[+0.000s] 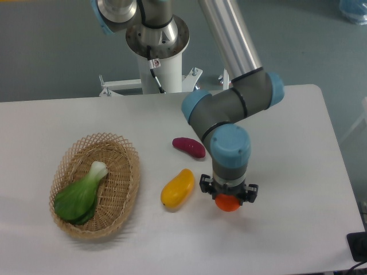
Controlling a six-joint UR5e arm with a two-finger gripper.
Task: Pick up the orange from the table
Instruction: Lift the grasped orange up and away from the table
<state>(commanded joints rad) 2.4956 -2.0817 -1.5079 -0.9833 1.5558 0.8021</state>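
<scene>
The orange (228,203) is a small bright round fruit, showing just below the wrist of the arm at the front middle of the white table (298,149). My gripper (228,198) points straight down and is shut on the orange, with its black fingers on either side of the fruit. Most of the orange's top is hidden by the wrist. Whether the fruit touches the tabletop cannot be told from this view.
A yellow-orange mango-like fruit (177,188) lies just left of the gripper. A dark red fruit (189,146) sits behind it. A wicker basket (127,189) holding a green leafy vegetable (80,195) stands at the left. The arm's base (157,40) is behind the table.
</scene>
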